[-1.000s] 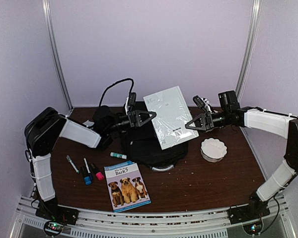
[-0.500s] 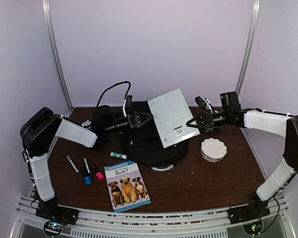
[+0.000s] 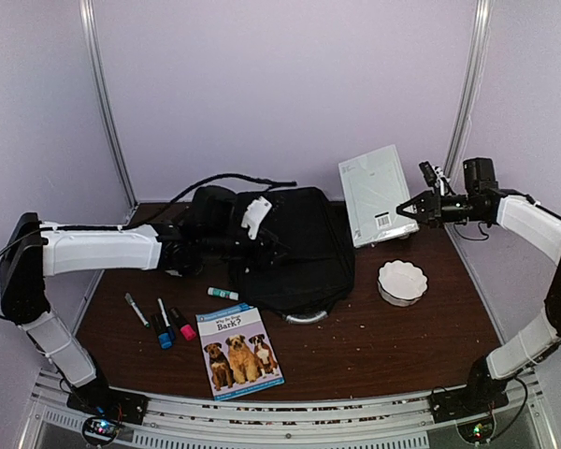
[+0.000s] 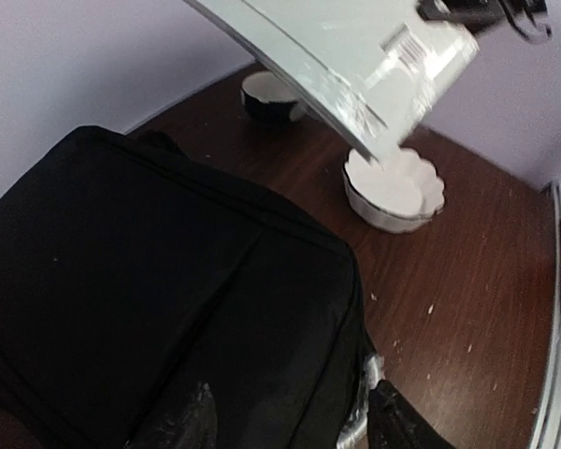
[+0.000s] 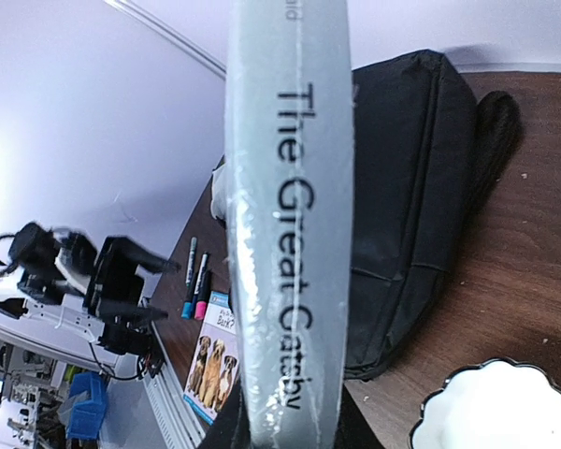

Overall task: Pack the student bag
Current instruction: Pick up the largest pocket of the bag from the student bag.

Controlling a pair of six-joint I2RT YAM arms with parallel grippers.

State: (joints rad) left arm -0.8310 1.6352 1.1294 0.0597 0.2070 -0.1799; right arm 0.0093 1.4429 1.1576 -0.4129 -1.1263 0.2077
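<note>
The student bag (image 3: 294,248), a big black backpack, lies flat mid-table with its silver handle (image 3: 307,318) at the near end. My left gripper (image 3: 266,245) hangs low over the bag's left part, open and empty. In the left wrist view its dark fingertips (image 4: 182,421) straddle black fabric (image 4: 168,281), with the handle (image 4: 360,412) beside the right one. My right gripper (image 3: 413,208) is shut on a grey-white book (image 3: 379,195), held in the air at the back right, clear of the bag. The right wrist view shows the book's spine (image 5: 285,234) upright between the jaws.
A white scalloped bowl (image 3: 402,281) sits right of the bag, below the held book. A dog picture book (image 3: 238,351) lies near the front. Three markers (image 3: 164,323) lie left of it, and a small green-capped stick (image 3: 222,294) just behind it. A black cable (image 3: 229,178) arcs above my left arm.
My left gripper let go of the book, opened and dropped to the bag. The right gripper carried the book right and toward the back, off the bag.
</note>
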